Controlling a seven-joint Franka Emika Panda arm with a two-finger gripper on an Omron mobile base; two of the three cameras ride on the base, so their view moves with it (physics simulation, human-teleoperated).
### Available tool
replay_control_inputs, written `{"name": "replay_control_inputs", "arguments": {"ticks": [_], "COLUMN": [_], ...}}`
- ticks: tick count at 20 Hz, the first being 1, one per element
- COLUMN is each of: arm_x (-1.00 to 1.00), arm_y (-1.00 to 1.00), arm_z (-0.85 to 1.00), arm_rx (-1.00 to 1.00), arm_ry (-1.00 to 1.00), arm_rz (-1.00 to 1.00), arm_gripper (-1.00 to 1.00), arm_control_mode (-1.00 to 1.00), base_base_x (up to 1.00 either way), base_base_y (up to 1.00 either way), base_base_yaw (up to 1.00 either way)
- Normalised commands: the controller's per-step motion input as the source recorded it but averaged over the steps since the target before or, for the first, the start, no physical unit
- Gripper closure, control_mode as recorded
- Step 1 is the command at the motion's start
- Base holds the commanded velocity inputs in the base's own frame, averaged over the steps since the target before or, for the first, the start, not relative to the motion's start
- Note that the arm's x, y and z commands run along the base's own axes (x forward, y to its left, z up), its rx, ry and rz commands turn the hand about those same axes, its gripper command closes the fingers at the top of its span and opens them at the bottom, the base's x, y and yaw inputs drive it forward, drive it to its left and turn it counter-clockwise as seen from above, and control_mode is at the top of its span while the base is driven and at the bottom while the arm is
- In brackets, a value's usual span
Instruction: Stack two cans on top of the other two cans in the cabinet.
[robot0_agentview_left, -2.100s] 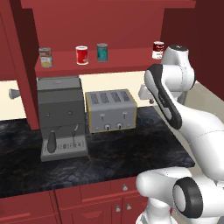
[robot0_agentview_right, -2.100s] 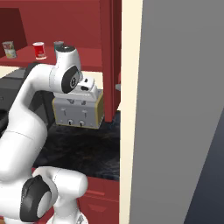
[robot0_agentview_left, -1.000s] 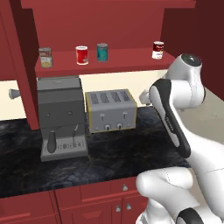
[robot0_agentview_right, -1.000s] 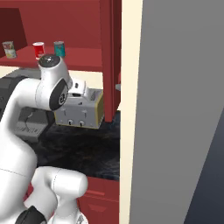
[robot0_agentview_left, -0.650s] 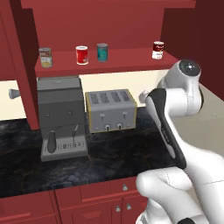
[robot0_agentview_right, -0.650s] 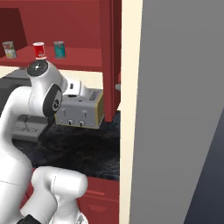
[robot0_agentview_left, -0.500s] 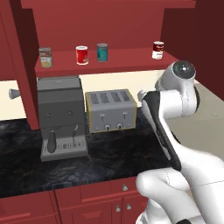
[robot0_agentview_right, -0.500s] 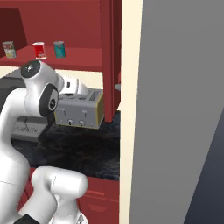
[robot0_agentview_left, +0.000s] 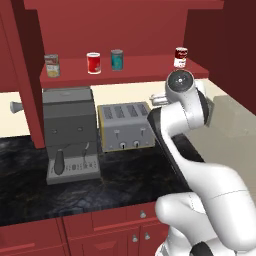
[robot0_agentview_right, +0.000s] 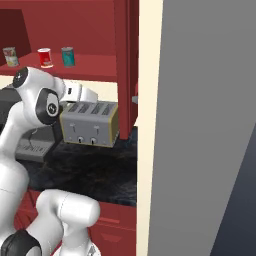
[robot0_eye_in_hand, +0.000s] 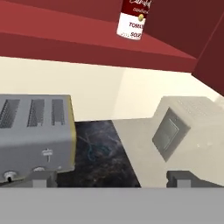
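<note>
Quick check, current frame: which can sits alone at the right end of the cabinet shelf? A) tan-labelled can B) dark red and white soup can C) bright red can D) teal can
B: the dark red and white soup can stands apart at the right end of the cabinet shelf; the other three cluster to its left.

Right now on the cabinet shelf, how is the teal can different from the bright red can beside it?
The teal can is plain teal with a grey lid; the bright red can carries a white band at its top. The teal can stands further back on the cabinet shelf, the bright red can nearer its front edge and to the left in the left base view. Both are small, upright cylinders of similar size, with nothing stacked on them.
</note>
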Motion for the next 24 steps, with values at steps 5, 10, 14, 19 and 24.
{"name": "replay_control_inputs", "arguments": {"ticks": [5,10,14,19,24], "arm_x": [0.24,0.20,0.15,0.16,0.23], "arm_y": [-0.14,-0.19,-0.17,-0.16,-0.09], "arm_z": [0.31,0.20,0.20,0.21,0.20], "arm_rx": [0.00,0.00,0.00,0.01,0.03], "arm_ry": [-0.01,-0.01,-0.03,-0.03,0.00], "arm_rz": [-0.10,-0.01,0.00,-0.01,-0.09], "arm_gripper": [-1.00,-1.00,-1.00,-1.00,-1.00], "arm_control_mode": [-1.00,-1.00,-1.00,-1.00,-1.00], "base_base_x": [0.00,0.00,0.00,0.00,0.00], "base_base_y": [0.00,0.00,0.00,0.00,0.00], "base_base_yaw": [0.00,0.00,0.00,0.00,0.00]}}
